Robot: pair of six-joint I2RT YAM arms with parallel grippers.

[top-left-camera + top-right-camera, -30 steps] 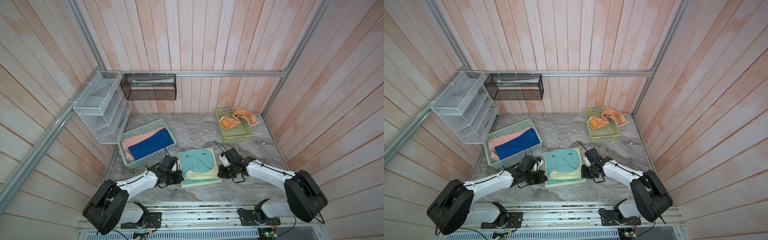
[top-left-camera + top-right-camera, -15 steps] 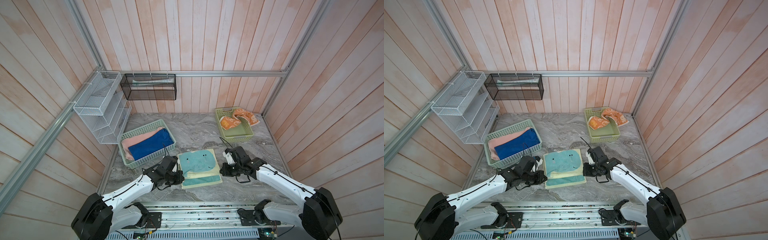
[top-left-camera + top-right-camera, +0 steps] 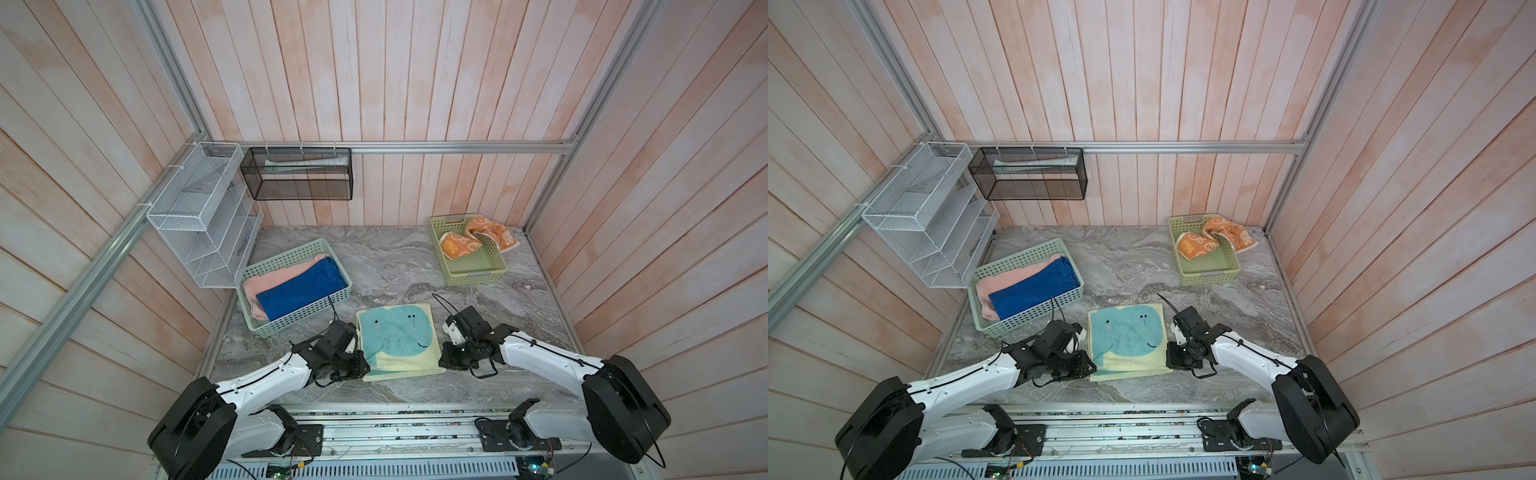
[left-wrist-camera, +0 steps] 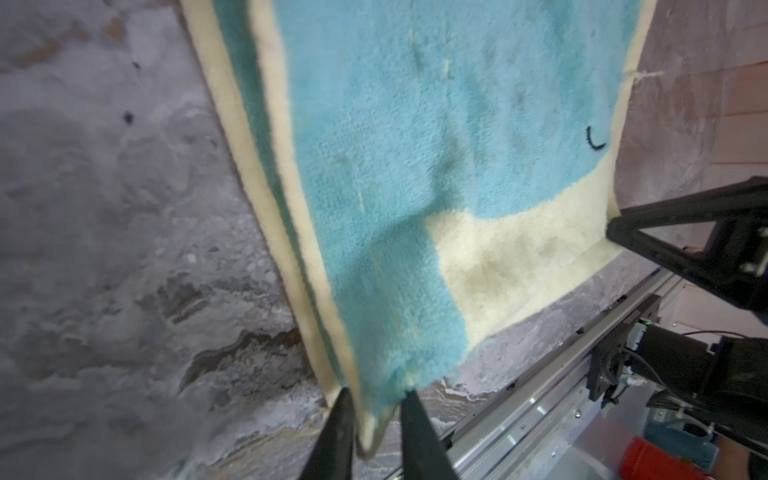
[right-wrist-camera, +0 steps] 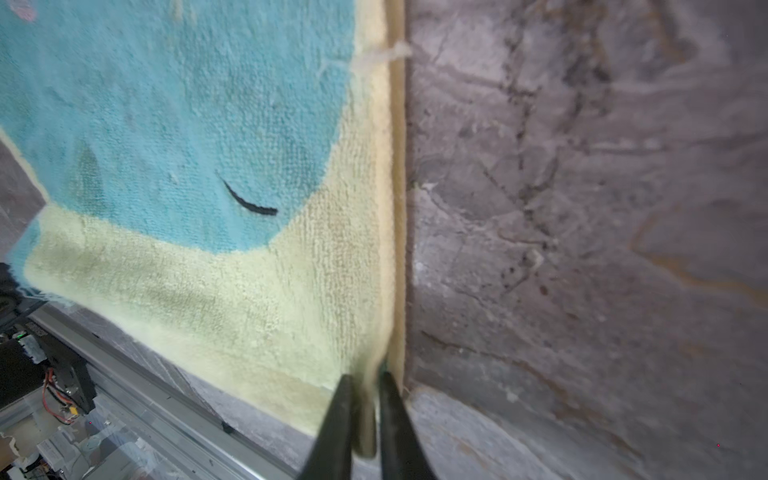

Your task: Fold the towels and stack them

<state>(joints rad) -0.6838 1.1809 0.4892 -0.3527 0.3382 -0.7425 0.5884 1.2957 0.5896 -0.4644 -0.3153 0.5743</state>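
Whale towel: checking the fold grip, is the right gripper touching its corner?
Touching. In the right wrist view the right gripper has the whale towel corner between its fingers, against both.

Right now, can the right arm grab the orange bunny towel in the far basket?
Probably not yet: the right gripper has its fingers around the whale towel corner, and the orange towel lies far back, though nothing blocks the way.

Whale towel (image 3: 395,336) front-centre btwn pincers; 2 towels (image 3: 297,286) in left basket (image 3: 291,318).
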